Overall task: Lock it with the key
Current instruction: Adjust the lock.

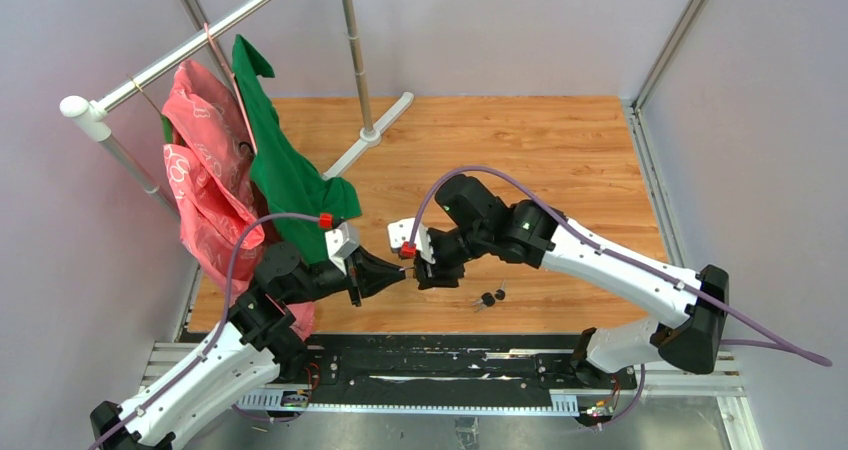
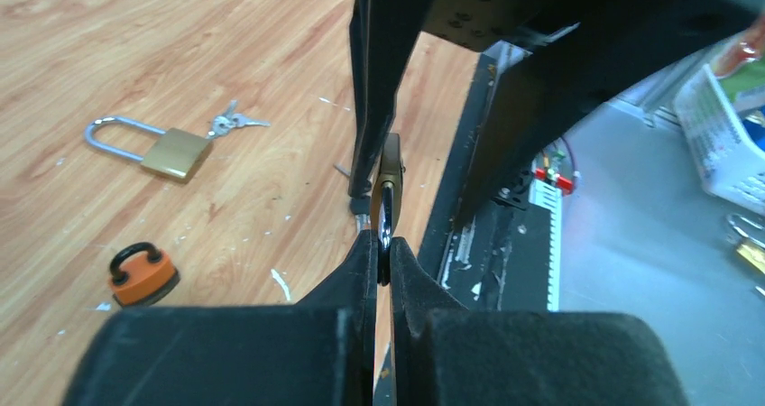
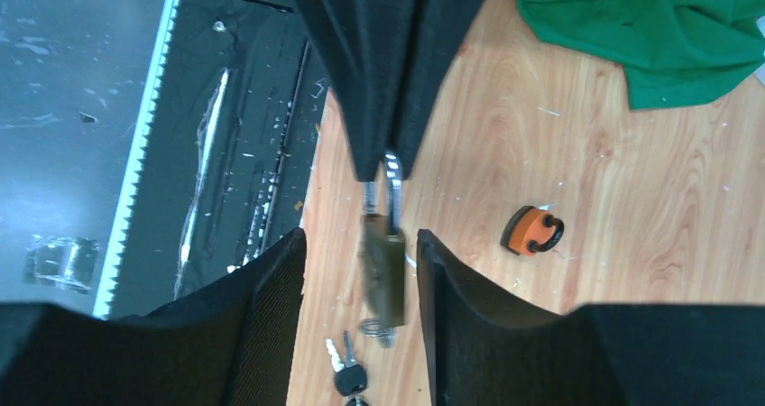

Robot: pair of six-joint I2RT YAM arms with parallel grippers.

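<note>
My left pincer [image 2: 383, 244] is squeezed shut on the silver loop [image 2: 385, 215] of the little brass padlock [image 3: 383, 275], so the lock hangs in the air just past its tips. My right pincer [image 3: 359, 244] comes at it from the other side. It is open and holds nothing, with one finger on each side of the brass body. One finger looks very close to the lock, and the other has a gap. At the end of the lock away from the left pincer I see a small ring [image 3: 379, 329] (maybe a key ring on a key already in the hole, but I cannot tell). Below the right pincer, loose keys [image 3: 347, 374] lie on the wooden table [image 3: 631, 244]. An orange lock [image 3: 532, 230] sits off to one side, and another padlock [image 2: 167, 149] with a long loop lies farther off. I think the job now is to get the right pincer onto the key end. To do it well, I should grip tight with the left pincer, line the right fingers up straight, and close them slowly so the lock does not swing or twist away.
</note>
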